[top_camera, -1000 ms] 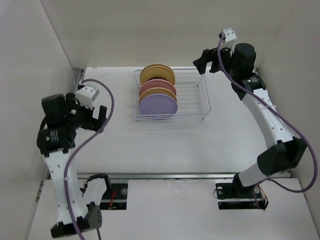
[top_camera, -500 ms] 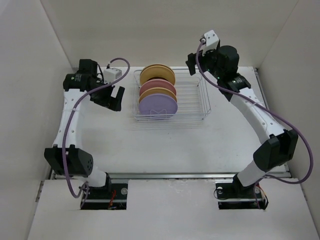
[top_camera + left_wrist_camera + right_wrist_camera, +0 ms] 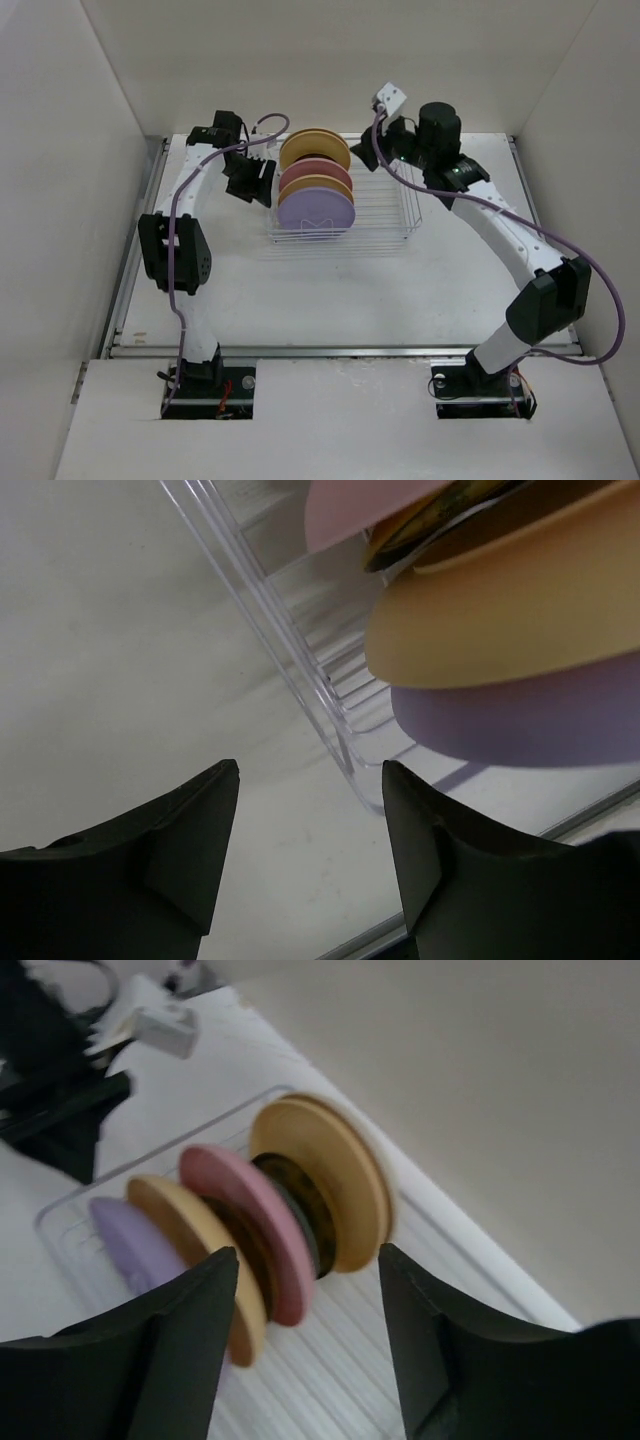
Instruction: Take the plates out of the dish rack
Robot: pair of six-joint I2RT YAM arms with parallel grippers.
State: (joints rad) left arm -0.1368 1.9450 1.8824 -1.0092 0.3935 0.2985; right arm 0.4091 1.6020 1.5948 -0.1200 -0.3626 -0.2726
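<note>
White table (image 3: 300,300), pale walls | dish rack (image 3: 385,205): silver wire, clear sides | plates (image 3: 316,190) on edge in its row: lavender, yellow-orange, pink, tan, dark patterned ones btwn | left gripper (image 3: 310,770): fingers apart, empty, rack corner just beyond tips | right gripper (image 3: 308,1255): fingers apart, empty, plates beyond gap

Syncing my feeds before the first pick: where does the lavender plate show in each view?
Top external: lavender plate at picture centre, nearest end of the row.
Left wrist: lavender plate at right, lowest of the plates.
Right wrist: lavender plate at lower left.
Shared landmark: pink plate, farther back in the row.
</note>
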